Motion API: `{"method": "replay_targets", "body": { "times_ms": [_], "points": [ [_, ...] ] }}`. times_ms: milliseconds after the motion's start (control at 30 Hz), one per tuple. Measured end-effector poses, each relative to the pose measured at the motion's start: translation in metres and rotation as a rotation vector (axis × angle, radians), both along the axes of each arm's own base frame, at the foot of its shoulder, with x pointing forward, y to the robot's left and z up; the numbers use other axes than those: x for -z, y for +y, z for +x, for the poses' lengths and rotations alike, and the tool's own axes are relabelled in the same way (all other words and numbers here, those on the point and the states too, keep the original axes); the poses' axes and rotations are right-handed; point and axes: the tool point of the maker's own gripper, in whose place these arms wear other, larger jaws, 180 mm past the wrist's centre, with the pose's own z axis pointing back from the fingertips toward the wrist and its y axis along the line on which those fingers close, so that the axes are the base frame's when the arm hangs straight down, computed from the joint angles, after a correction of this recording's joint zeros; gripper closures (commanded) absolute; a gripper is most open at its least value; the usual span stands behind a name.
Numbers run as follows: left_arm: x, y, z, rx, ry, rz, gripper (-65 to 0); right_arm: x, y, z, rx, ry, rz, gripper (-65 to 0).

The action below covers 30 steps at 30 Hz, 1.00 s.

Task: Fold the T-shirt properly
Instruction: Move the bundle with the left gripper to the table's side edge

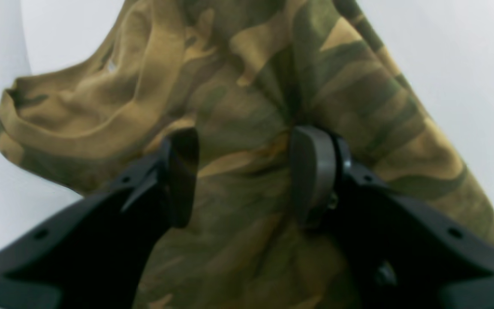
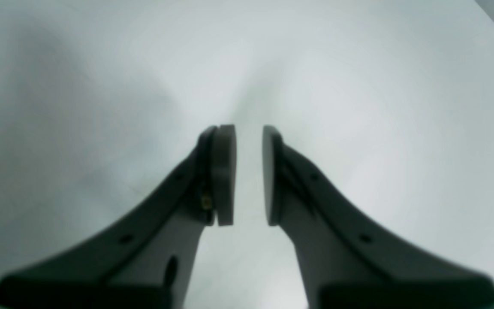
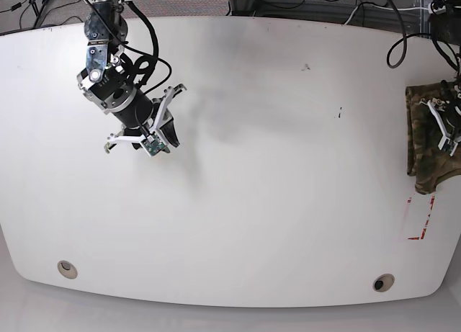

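White table [image 3: 238,166] seen from above. The T-shirt [image 3: 426,141], in camouflage print, lies bunched at the table's far right edge, just above red tape marks [image 3: 421,217]. The left gripper [image 1: 242,176] hangs over the cloth, jaws set wide apart with rumpled fabric between them; a grip cannot be confirmed. The right gripper [image 2: 249,174] is poised over bare table at the opposite side, well apart from the shirt, jaws a narrow gap apart, holding nothing.

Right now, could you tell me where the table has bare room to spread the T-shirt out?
The white table is bare across its middle, from the right tool to the T-shirt. The crowded spot is that far edge, where the left tool sits over the bunched shirt.
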Motion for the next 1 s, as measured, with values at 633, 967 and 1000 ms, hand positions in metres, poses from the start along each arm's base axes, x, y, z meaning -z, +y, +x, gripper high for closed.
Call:
{"method": "replay_targets", "body": {
  "times_ms": [633,967,1000],
  "points": [
    [-0.025,0.005,-0.030,0.060,0.137,0.170,-32.6,-0.002,0.005,0.003,-0.009,-0.039,0.051,-10.3],
    [-0.065,-0.096,0.065,0.135,-0.234,-0.066,-32.5,0.036,-0.019,0.014,0.096,-0.127,0.067,-10.8],
    [-0.069,-0.100,0.070,0.124,-0.276,-0.082,-32.6,0.040,-0.022,0.014,0.108,-0.141,0.073,-10.8]
  ]
}}
